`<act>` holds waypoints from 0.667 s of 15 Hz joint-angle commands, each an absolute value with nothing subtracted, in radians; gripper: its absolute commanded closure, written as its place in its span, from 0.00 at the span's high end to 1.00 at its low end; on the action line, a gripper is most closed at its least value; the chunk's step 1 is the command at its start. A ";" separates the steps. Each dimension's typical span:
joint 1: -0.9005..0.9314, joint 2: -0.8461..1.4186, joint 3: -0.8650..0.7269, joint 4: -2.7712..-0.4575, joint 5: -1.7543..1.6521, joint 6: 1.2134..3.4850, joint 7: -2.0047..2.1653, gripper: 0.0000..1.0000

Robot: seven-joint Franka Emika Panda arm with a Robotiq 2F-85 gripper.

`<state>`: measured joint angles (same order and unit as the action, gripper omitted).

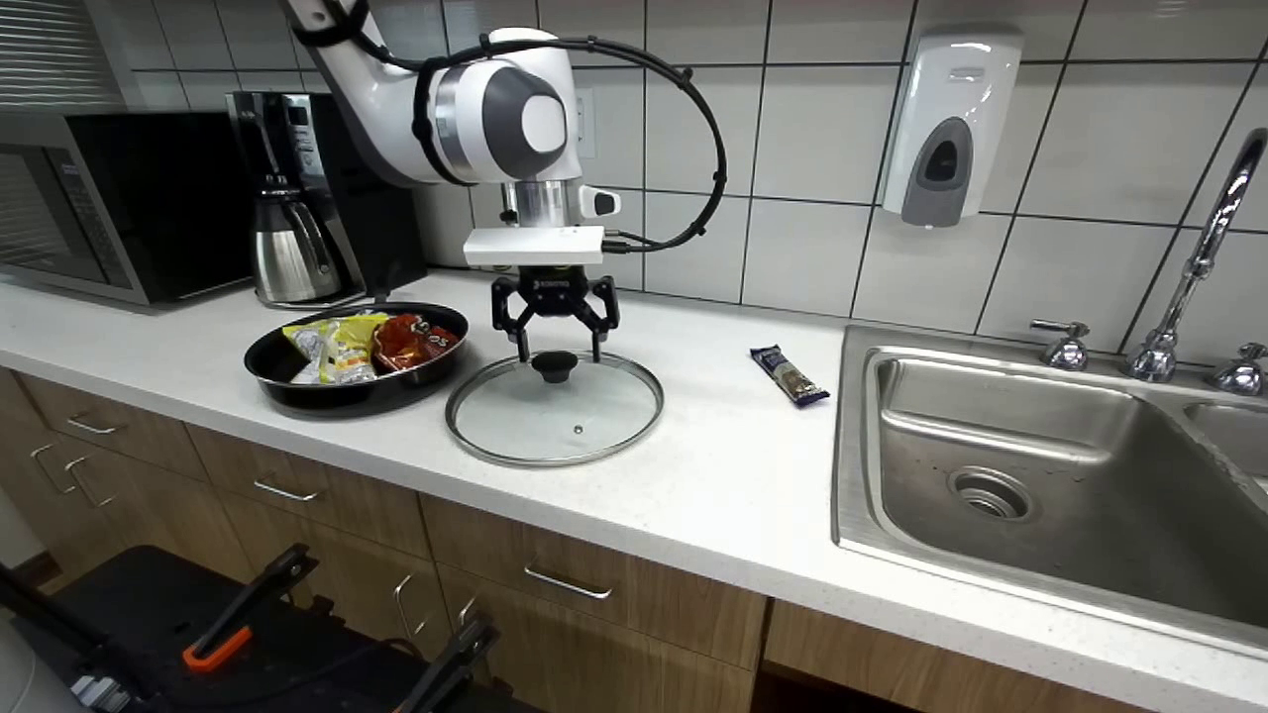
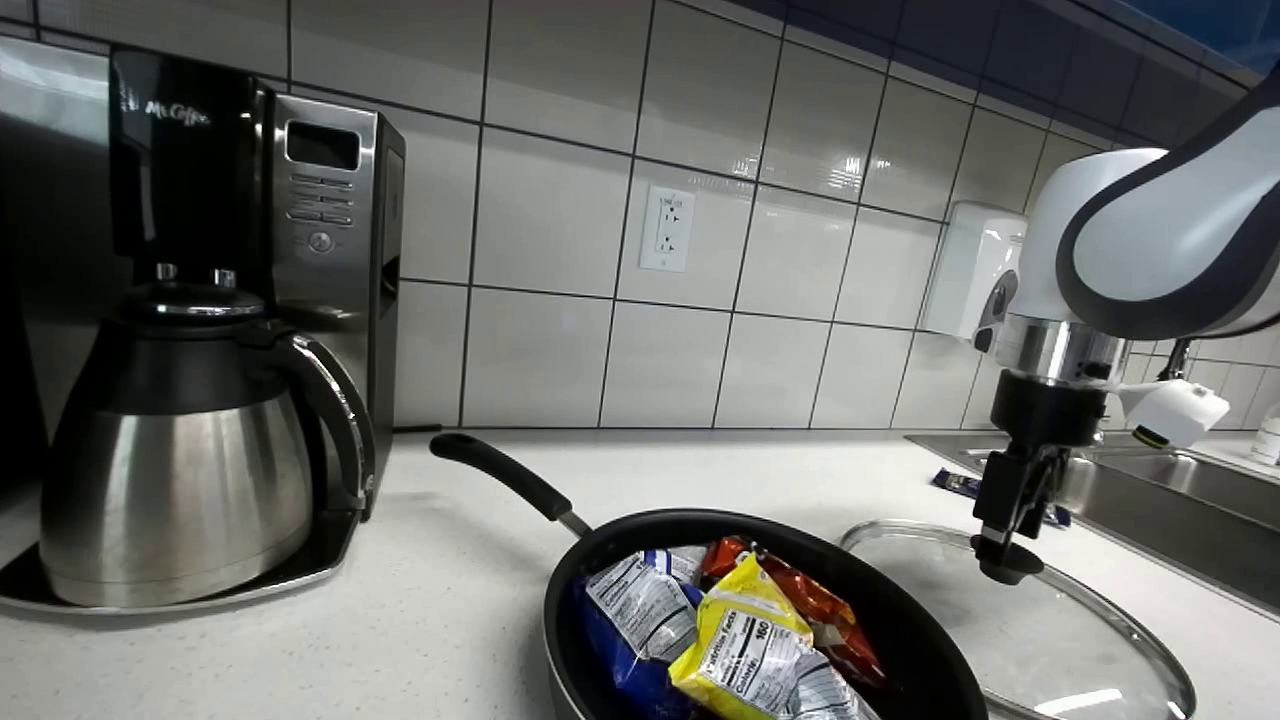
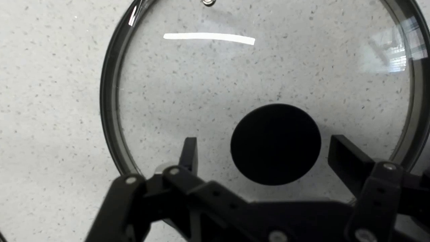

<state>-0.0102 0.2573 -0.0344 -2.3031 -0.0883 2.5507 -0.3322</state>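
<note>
The black two-fingered gripper (image 1: 560, 357) was held with its jaws spread wide on either side of the round black knob (image 3: 275, 144) of the metal-rimmed glass lid (image 1: 535, 421), nothing gripped; the lid was seen flat on the speckled white countertop (image 1: 713, 456), near the black frying pan (image 1: 332, 399) where yellow and red snack bags (image 1: 352, 345) were piled
</note>
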 commanded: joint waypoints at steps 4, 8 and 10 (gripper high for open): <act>-0.025 0.288 -0.012 -2.268 -0.107 2.544 -0.339 1.00; -0.024 0.289 -0.007 -2.268 -0.109 2.544 -0.338 0.72; -0.023 0.286 -0.007 -2.270 -0.111 2.544 -0.335 0.58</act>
<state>-0.0101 0.2856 -0.0206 -2.2840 -0.0883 2.5507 -0.3322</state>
